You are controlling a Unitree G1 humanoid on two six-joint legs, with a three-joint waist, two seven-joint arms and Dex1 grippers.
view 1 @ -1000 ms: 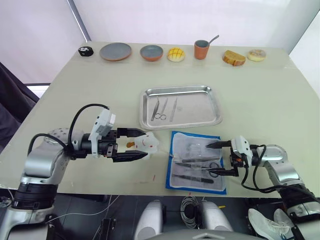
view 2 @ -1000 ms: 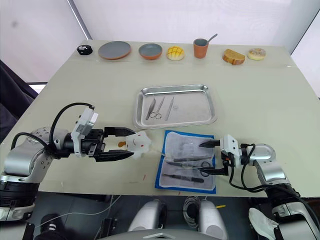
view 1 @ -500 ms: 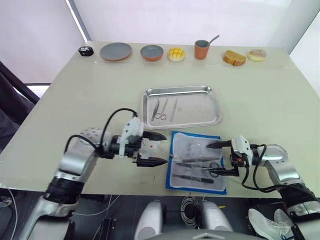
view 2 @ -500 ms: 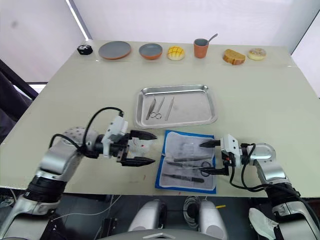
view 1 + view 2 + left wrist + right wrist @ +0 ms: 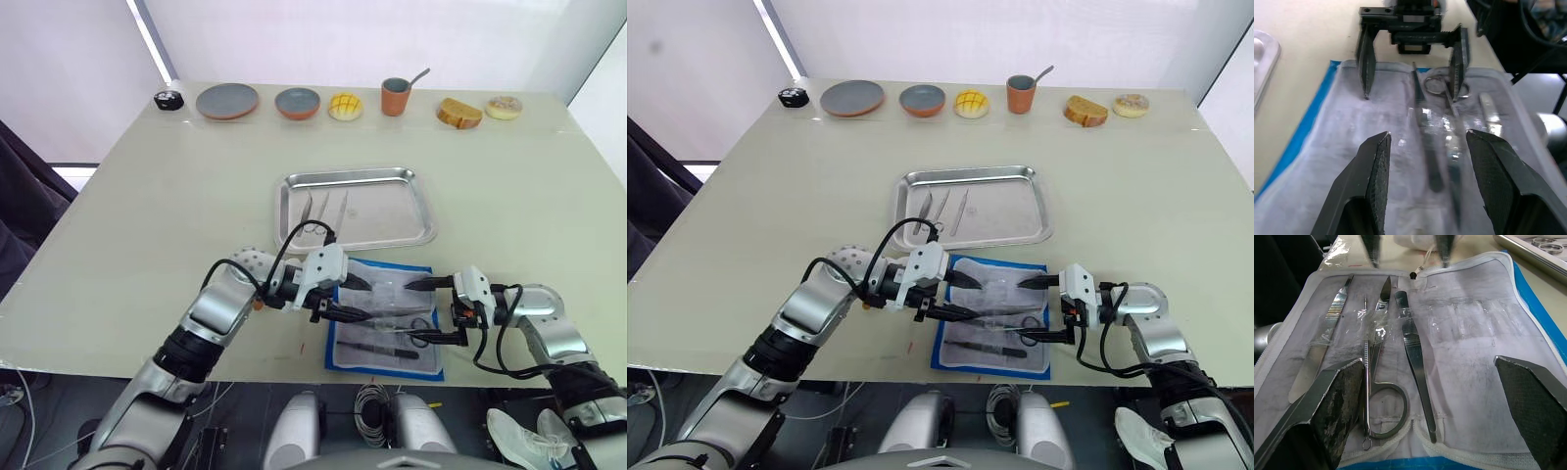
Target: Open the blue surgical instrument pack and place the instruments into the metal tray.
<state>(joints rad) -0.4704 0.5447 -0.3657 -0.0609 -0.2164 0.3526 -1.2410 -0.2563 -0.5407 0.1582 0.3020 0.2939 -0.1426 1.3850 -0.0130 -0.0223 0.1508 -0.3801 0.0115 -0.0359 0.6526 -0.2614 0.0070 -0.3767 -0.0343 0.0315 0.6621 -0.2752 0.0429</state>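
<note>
No text, label, brand, number or sign can be read on anything.

Opened blue surgical instrument pack (image 5: 386, 327) below metal tray (image 5: 357, 210), flanked by left gripper (image 5: 355, 299) and right gripper (image 5: 421, 311), both spread

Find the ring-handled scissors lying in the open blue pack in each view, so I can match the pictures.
Left eye view: the ring-handled scissors lie in the blue surgical instrument pack, ring by the right end effector.
Right eye view: same place, near the pack's right edge.
Left wrist view: ring beside one right end effector finger.
Right wrist view: between straight instruments, ring nearest the camera.
Shared landmark: the metal tray, beyond the pack.
</note>
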